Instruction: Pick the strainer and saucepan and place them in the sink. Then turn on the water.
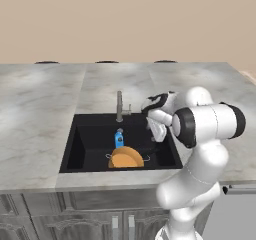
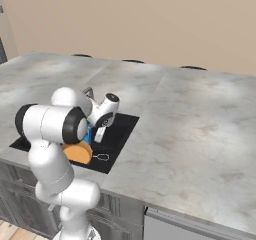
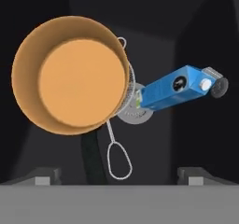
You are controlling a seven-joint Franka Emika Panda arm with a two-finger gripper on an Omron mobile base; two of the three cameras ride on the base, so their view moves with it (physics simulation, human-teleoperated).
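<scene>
Claw (image 3: 119,175) is held above the sink (image 1: 80,139), jaws spread wide apart with nothing between them; fingertips (image 3: 44,176) are seen at the bottom edge of the hand view. In the left base view the claw (image 1: 159,132) sits over the basin's 3 o'clock side, near the rim.

Saucepan (image 3: 70,74) is found inside the sink, orange, tilted, its open side turned toward the hand camera; its dark handle (image 3: 93,158) runs toward 6 o'clock in the hand view. In the left base view the saucepan (image 1: 125,157) lies toward the basin's 6 o'clock wall.

Strainer (image 3: 127,88) is mostly hidden behind the saucepan; only a sliver of mesh at the pan's 3 o'clock edge and the thin wire handle loop (image 3: 119,160) are seen. It is also in the sink.

A blue bottle (image 3: 179,87) lies at 3 o'clock of the saucepan, over the round drain (image 3: 136,115). Faucet (image 1: 119,106) stands at the basin's 12 o'clock rim, on the grey marble counter (image 1: 40,109).
</scene>
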